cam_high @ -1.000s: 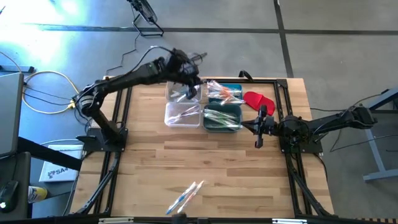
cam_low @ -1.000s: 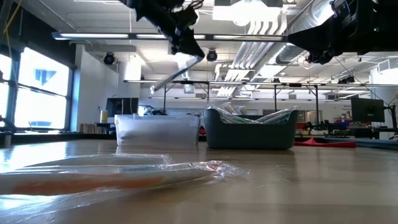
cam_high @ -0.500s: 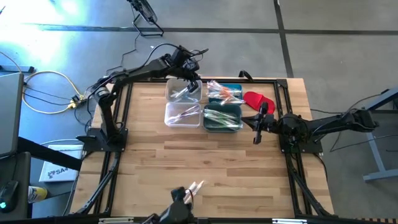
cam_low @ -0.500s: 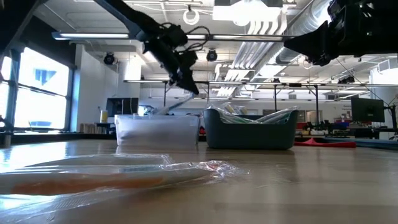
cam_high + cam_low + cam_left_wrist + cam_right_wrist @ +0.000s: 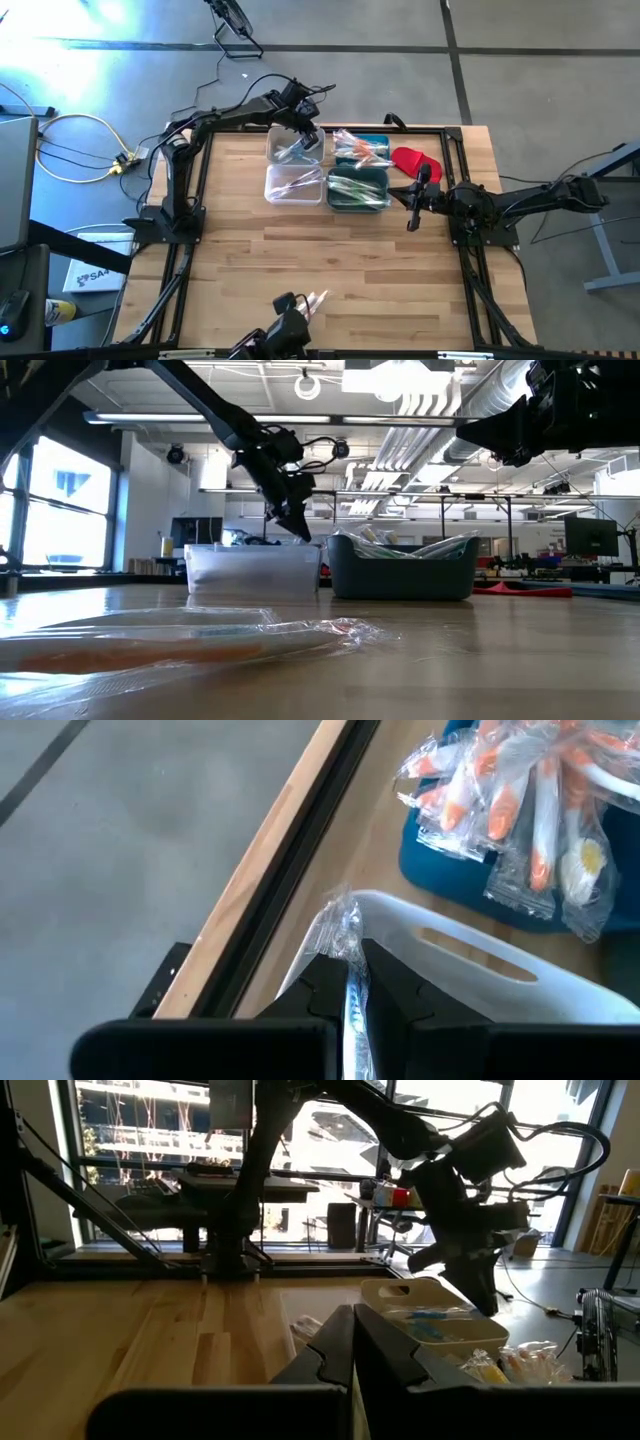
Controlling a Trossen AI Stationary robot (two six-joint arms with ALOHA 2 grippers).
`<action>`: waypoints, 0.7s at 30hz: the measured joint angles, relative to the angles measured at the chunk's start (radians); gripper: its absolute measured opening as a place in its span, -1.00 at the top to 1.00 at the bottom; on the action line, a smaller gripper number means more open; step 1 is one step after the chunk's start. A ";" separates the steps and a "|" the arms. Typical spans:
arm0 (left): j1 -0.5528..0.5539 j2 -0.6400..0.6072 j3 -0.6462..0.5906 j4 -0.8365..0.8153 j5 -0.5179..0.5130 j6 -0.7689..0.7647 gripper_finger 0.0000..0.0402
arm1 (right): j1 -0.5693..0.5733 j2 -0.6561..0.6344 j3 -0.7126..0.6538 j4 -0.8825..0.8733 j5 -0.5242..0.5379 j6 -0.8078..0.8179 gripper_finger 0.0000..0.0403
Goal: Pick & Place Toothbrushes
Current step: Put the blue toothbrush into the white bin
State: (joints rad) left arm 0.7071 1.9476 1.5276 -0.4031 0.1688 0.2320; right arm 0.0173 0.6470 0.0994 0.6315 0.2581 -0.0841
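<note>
Left gripper [image 5: 308, 133] is pinching a wrapped toothbrush [image 5: 352, 988] between closed fingers over the far clear bin [image 5: 292, 146], apparently for release there, while the right gripper [image 5: 414, 219], shut and empty, is waiting.

Wooden table [image 5: 330, 260], light slats, black frame along its edges. 4 bins grouped at the far side: 2 clear bins [image 5: 294, 183] on the left, 2 dark teal bins [image 5: 372, 200] just beside them on the right. Red cloth-like piece [image 5: 411, 159] lies just right of the teal pair. Yellow and black cables [image 5: 75, 150] loop on the grey floor left of the table.
</note>
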 joint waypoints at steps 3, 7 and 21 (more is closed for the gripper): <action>0.000 0.000 0.000 -0.003 -0.003 0.001 0.93 | 0.000 0.000 0.000 0.000 0.000 0.000 0.98; 0.000 0.000 0.000 -0.003 -0.003 -0.008 0.93 | 0.000 0.000 0.000 0.000 0.000 0.000 0.98; 0.000 0.000 0.000 -0.029 -0.041 -0.079 0.13 | 0.000 0.000 0.000 0.000 0.000 0.000 0.98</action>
State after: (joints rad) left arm 0.7067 1.9472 1.5276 -0.4324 0.1281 0.1534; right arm 0.0171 0.6468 0.0994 0.6315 0.2584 -0.0841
